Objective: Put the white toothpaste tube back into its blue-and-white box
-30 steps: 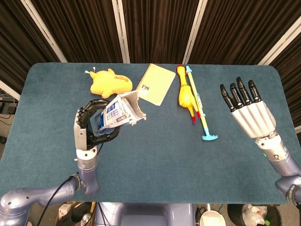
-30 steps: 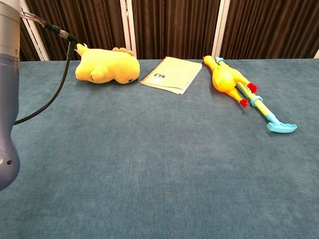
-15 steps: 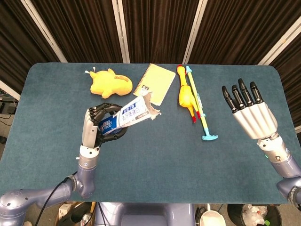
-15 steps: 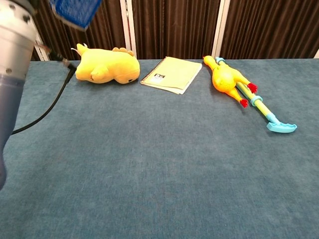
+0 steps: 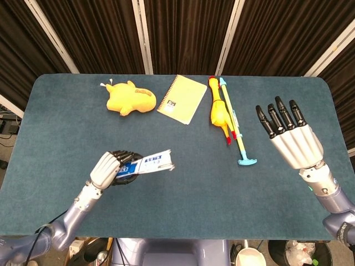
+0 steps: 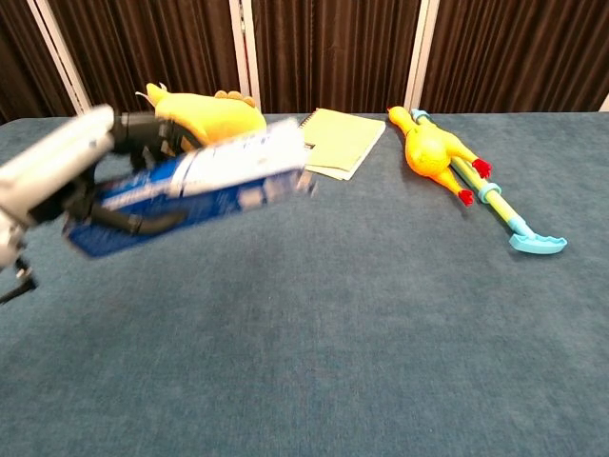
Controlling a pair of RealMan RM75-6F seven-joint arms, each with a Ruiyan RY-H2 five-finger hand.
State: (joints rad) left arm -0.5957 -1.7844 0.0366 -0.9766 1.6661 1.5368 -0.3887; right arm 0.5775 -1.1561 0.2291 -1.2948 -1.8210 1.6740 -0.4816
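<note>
My left hand (image 5: 111, 169) (image 6: 86, 176) grips the blue-and-white toothpaste box (image 5: 147, 163) (image 6: 205, 181) by one end. The box lies level and points right, held low over the front left of the table, and it looks blurred in the chest view. My right hand (image 5: 288, 136) hovers at the right side with fingers spread and nothing in it; the chest view does not show it. No white toothpaste tube is visible in either view.
A yellow plush toy (image 5: 130, 98) (image 6: 205, 119) lies at the back left, with a yellow spiral notebook (image 5: 181, 98) (image 6: 328, 141) beside it. A rubber chicken (image 5: 217, 111) (image 6: 433, 148) and a blue-and-yellow stick toy (image 5: 237, 130) (image 6: 509, 219) lie right of centre. Blue cloth (image 5: 188, 177) covers the table.
My left hand has dropped and swung toward the table's front left, laying the box from tilted upward to level. The box now shows in the chest view. My right hand shifted slightly.
</note>
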